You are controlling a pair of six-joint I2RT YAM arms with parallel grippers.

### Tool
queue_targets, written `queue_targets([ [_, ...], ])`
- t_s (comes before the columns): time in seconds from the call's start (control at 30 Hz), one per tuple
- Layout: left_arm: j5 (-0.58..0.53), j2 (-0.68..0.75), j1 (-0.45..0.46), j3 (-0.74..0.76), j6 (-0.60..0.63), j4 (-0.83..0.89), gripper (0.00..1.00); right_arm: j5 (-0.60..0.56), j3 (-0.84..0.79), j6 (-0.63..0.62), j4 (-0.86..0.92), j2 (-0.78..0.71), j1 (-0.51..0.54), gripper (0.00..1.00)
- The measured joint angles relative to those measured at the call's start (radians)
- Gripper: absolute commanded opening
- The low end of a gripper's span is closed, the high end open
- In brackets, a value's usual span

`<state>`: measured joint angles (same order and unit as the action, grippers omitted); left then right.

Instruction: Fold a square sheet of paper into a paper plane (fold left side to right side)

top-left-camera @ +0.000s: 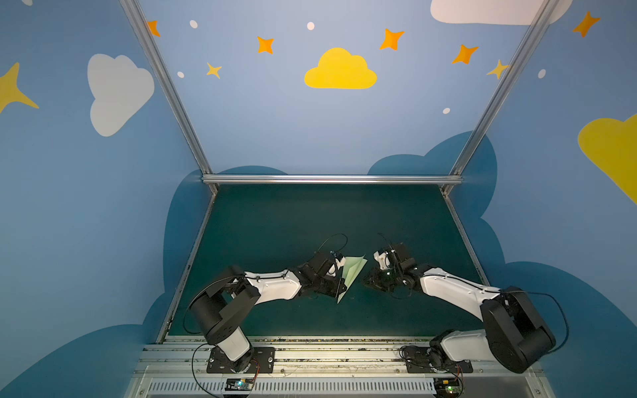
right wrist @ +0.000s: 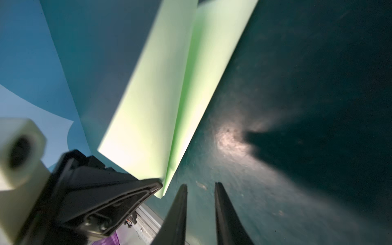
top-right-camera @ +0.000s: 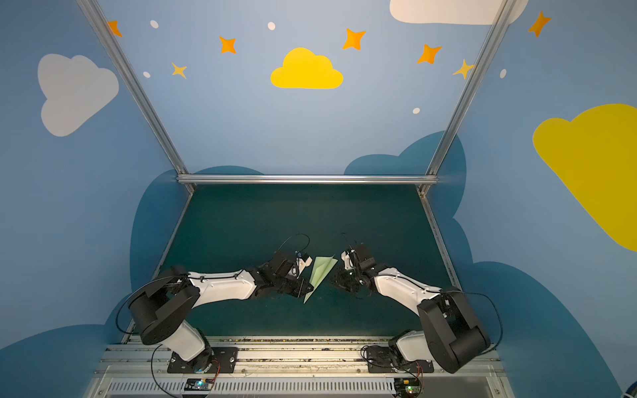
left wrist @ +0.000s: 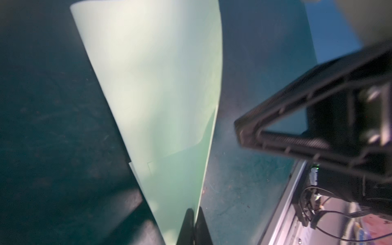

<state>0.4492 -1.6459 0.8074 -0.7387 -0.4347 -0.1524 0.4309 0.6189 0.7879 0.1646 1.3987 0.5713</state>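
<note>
Dark green table (top-left-camera: 310, 220) fills the lower middle of both top views. The paper plane (top-left-camera: 354, 274) is mid-table, toward the near side, btwn the two arms, w/ its wide tail pointing away and its nose pointing near; can't tell if the nose touches the table. The left gripper (top-left-camera: 339, 287) is clamped on the plane low on one long edge, and the left wrist view shows its fingers (left wrist: 187, 224) pressed together w/ paper pinched btwn. The right gripper (right wrist: 201, 184) has its fingers a little apart w/ nothing btwn, tips just beside the plane's folded edge. Handling, as a judgement: very light, thin and floppy, since the flaps bow and the layers splay open. It looks stiff only along the creases, so take it on the folded spine where the layers stack, not on a loose wing. Smooth paper may slip, and a twist or tug could tear or unfold it.
</note>
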Motion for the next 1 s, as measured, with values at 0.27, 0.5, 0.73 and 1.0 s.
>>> queue_targets([
  [0.27,0.076,-0.032,-0.024,0.004,-0.027,-0.039,0.04,0.001,0.021,-0.017,-0.047,0.051,0.053,0.09],
  [0.5,0.112,-0.087,-0.043,0.006,-0.053,-0.071,0.04,0.002,0.037,-0.021,-0.078,0.079,0.072,0.03],
  [0.73,0.134,-0.106,-0.060,0.018,-0.071,-0.092,0.04,0.005,0.099,-0.027,-0.091,0.113,0.081,0.01],
  [1.0,0.146,-0.107,-0.064,0.018,-0.077,-0.102,0.04,0.005,0.124,-0.034,-0.102,0.163,0.088,0.00],
])
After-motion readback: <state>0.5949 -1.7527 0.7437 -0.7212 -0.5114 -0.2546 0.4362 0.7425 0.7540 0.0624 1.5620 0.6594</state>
